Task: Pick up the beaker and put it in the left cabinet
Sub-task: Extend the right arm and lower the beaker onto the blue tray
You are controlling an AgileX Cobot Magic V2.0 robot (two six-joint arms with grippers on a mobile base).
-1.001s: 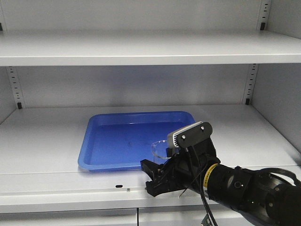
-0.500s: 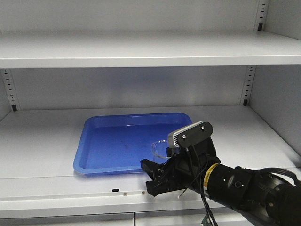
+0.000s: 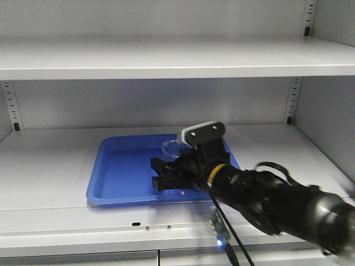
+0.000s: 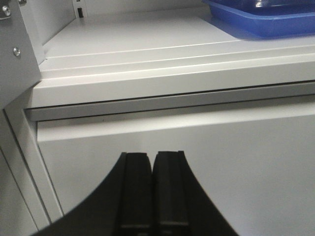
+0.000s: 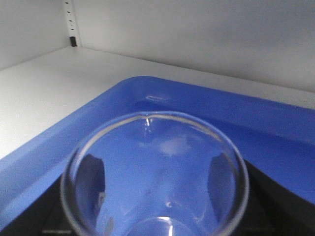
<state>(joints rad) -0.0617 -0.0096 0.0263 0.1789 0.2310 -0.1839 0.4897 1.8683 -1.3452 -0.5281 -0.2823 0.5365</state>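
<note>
Most of your task looks done: the right gripper (image 3: 166, 176) grips the beaker (image 3: 172, 148) above the blue tray (image 3: 119, 180) inside the cabinet (image 3: 166, 58). You must only lower and release; the left gripper (image 4: 151, 169) is closed, empty.

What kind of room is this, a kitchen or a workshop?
Most likely a laboratory storeroom. A light grey metal cabinet with slotted rails holds a blue tray, and the right pincer carries a clear glass beaker over that tray.
</note>
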